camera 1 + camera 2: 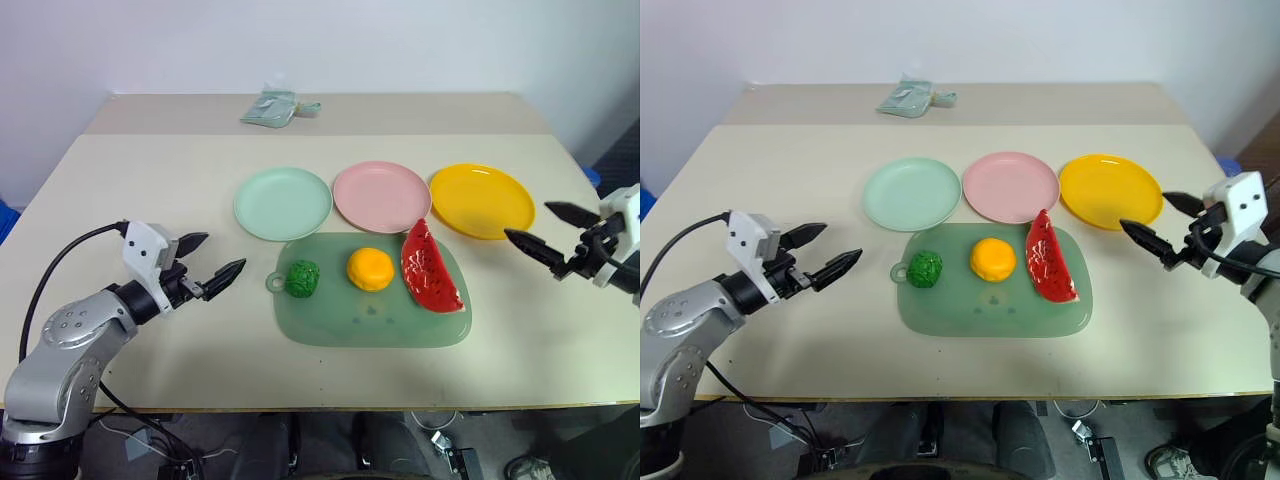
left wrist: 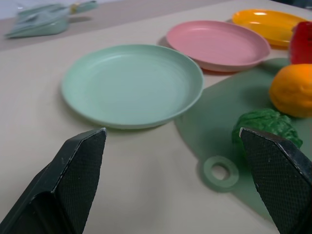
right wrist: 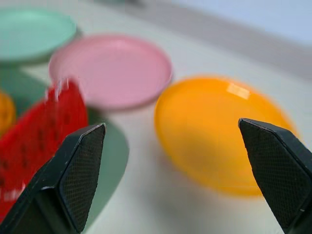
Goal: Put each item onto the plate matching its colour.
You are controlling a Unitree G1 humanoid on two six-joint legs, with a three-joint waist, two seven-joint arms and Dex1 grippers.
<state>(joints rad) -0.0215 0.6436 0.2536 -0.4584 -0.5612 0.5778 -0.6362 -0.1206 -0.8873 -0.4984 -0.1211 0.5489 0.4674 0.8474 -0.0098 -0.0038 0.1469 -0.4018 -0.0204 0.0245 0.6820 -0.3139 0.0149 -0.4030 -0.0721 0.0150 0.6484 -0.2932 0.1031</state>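
On green board point(image 1: 420, 330): watermelon wedge point(image 1: 430, 270) at right end, long axis front-to-back, curved rind facing orange fruit point(image 1: 370, 269) mid-board; green ball point(image 1: 302, 278) at handle end. Plates beyond board. Left hand point(image 1: 210, 262), right hand point(image 1: 537, 229): fingers apart, empty.

The two eye views look down from up high over the whole table point(image 1: 120, 190), side by side, and both see nearly the same things. The left wrist view sits low and close, looking across the green plate point(image 2: 131, 85) to the pink plate point(image 2: 218, 44). The right wrist view sits low and close too, facing the yellow plate point(image 3: 219, 136), and shares both those plates.
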